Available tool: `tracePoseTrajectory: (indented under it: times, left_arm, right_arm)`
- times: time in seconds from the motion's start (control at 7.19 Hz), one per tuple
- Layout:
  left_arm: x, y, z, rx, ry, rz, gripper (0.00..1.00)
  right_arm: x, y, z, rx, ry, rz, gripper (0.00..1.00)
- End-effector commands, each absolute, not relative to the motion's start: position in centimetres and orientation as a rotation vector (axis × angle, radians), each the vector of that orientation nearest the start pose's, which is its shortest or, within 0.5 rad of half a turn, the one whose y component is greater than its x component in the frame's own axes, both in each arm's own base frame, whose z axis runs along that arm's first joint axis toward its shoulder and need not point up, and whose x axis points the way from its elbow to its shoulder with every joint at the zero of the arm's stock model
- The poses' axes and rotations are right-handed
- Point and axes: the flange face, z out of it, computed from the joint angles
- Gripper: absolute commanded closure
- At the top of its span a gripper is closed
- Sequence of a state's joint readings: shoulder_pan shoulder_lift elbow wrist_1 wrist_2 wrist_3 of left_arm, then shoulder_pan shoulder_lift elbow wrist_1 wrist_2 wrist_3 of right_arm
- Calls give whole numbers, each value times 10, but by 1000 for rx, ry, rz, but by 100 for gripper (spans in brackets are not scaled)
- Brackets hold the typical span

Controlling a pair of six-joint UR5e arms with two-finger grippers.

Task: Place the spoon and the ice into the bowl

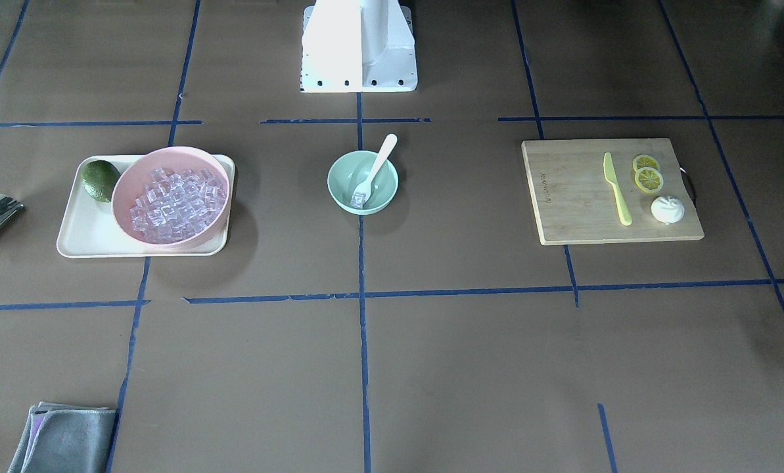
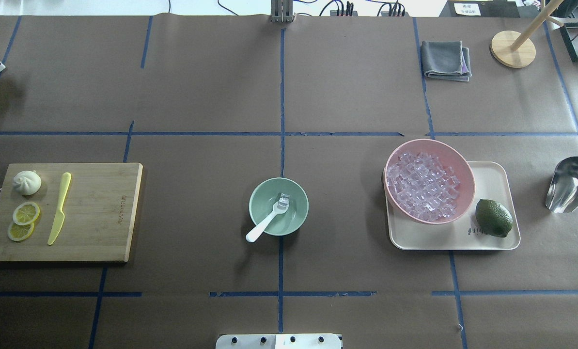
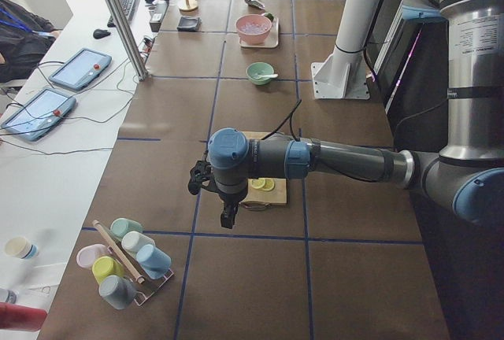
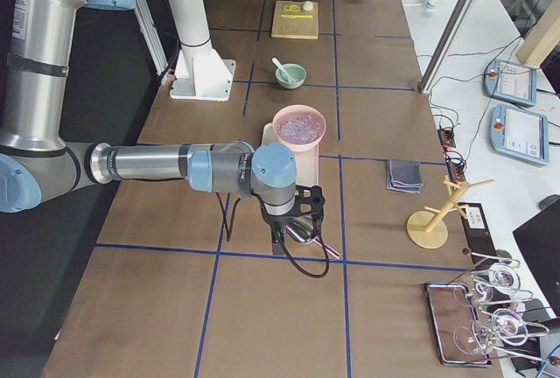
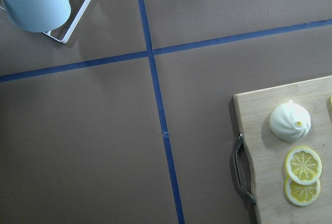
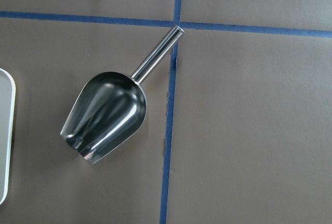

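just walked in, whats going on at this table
Nothing is being handled right now. The spoon lies in the mint bowl, handle over the rim, with an ice cube at its scoop. The rest of the ice is in the pink bowl on the tray. Both arms are off at the table's ends: the left hand hangs beyond the cutting board, the right hand over the metal scoop.

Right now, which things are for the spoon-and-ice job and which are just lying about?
For the job: spoon, ice in the pink bowl, mint-green bowl.
Lying about: tray, lime, metal scoop, cutting board, knife, lemon slices, bun, grey cloth.
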State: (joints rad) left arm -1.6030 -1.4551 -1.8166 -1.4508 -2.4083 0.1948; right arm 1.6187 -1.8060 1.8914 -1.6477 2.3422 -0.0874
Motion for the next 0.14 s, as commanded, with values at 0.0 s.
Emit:
tracePoseTrajectory:
  times: [0.0]
  left_arm:
    - [-73,-438,602,99,833,155,0]
  right_arm:
    - [83,-390,611,66,-769,-42,0]
